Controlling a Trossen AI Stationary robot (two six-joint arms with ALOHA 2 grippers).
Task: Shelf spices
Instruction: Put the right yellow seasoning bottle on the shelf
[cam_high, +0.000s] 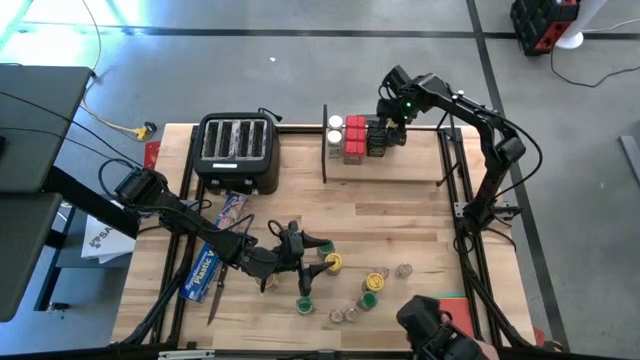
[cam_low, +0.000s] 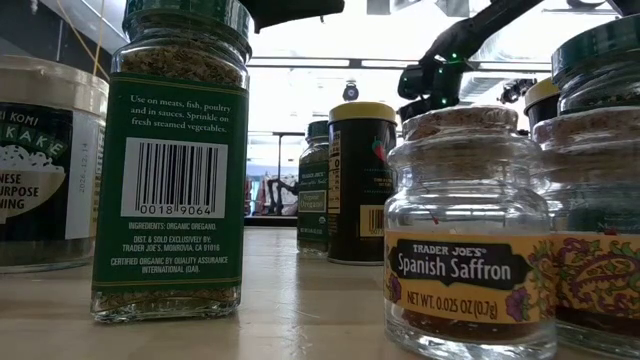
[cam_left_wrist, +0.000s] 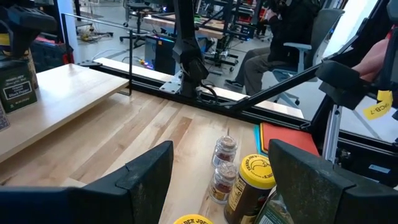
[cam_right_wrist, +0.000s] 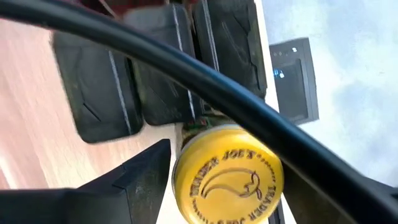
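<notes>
The shelf is a light-wood board with black rod frames at the far middle of the table. Two white-lidded jars, red tins and black boxes stand in a row on it. My right gripper hovers over the right end of that row, part open around a yellow-lidded jar. The left gripper is open over the near middle of the table. It faces a cluster of spices: a yellow-lidded jar, tiny clear jars and green-lidded jars. My right gripper has the lid of the yellow-lidded jar between its two open fingers, which point down from above. The jar is upright beside the black boxes. A black cable hides the far finger, and the jar's base does not show.
A black toaster stands left of the shelf. A long blue box lies under the left arm near the left edge. A red pad lies at the near right. Bare wood lies between the shelf and the cluster. A person sits beyond the table.
</notes>
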